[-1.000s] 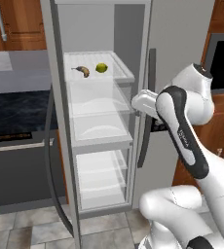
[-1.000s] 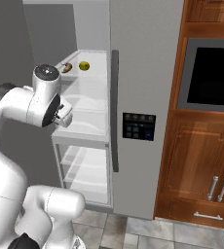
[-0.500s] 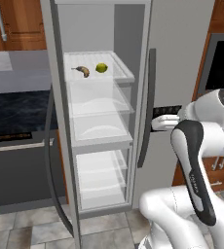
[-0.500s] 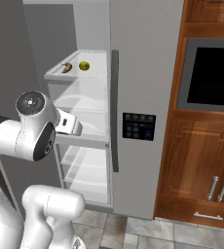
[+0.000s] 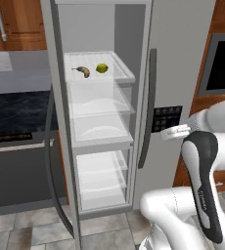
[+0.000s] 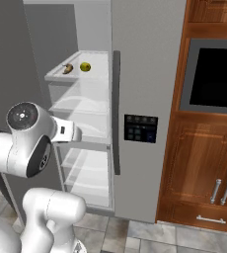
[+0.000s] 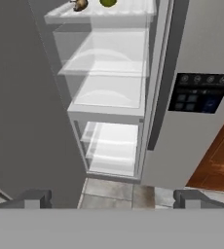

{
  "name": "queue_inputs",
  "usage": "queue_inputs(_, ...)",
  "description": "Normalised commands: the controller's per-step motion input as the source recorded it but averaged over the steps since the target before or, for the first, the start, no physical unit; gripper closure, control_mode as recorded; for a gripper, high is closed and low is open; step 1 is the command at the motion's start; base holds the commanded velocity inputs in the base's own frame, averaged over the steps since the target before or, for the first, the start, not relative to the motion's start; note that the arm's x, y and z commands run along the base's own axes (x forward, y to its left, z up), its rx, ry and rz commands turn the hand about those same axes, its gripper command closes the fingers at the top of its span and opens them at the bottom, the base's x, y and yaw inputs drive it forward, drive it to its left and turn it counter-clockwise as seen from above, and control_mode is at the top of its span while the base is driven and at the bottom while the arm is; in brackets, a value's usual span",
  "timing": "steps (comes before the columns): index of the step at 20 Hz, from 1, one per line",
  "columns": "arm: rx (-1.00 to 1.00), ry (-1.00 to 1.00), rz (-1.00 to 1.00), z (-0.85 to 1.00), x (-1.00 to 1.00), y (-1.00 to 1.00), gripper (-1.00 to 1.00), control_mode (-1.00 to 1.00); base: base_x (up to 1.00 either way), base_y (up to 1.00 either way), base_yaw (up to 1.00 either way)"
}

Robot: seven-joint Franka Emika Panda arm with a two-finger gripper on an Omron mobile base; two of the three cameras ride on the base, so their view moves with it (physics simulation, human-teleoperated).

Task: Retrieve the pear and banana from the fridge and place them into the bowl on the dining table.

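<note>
From the left base view, the tall light grey fridge (image 5: 183, 58) stands with its left door swung open, showing a white interior with clear glass shelves. On the top shelf lie the small curved yellow-brown banana (image 5: 83, 71) and, just beside it to the right, the small roundish yellow-green pear (image 5: 101, 68); whether the two touch is hard to tell at this size. The open door's edge runs along the shelves' left side, and its long dark handle is left of it. The white arm's two-finger gripper (image 5: 175, 131) sits in front of the closed right door, just below the dark control panel (image 5: 167, 118); its fingers are pale against the grey door and hard to separate here.

From the right base view, the banana (image 6: 67, 68) and pear (image 6: 85, 66) rest on the same top shelf, with the banana's near end clear of the shelf's front lip. The arm's large round joint is left of the middle shelves, and the gripper (image 6: 71, 132) points toward the fridge interior, its fingertips hard to make out.

In the hand view, the two dark fingertips (image 7: 35, 199) stand far apart at the bottom corners, with nothing between them. The banana (image 7: 78, 5) and pear (image 7: 108, 2) are cut off by the top edge. The fridge's lower shelves and grey floor tiles (image 7: 114, 192) lie ahead.
</note>
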Motion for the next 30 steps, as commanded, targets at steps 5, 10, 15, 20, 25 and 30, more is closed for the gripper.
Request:
queue_inputs(5,-0.08,0.05,0.00,0.22,-0.16,0.06,-1.00,-1.00,0.00,0.00,0.00)
queue_inputs(10,-0.03,0.02,0.00,0.14,-0.26,0.00,-1.00,-1.00,0.00,0.00,0.00)
queue_inputs(15,-0.01,0.00,0.00,0.02,-0.28,0.00,-1.00,-1.00,0.00,0.00,0.00)
queue_inputs(20,0.00,-0.05,0.02,0.00,-0.44,-0.06,-1.00,-1.00,0.00,0.00,0.00)
queue_inputs(25,0.00,-0.09,0.03,0.00,-0.56,-0.01,-1.00,-1.00,0.00,0.00,0.00)
queue_inputs(30,0.00,-0.07,0.02,0.00,-0.46,0.00,-1.00,-1.00,0.00,0.00,0.00)
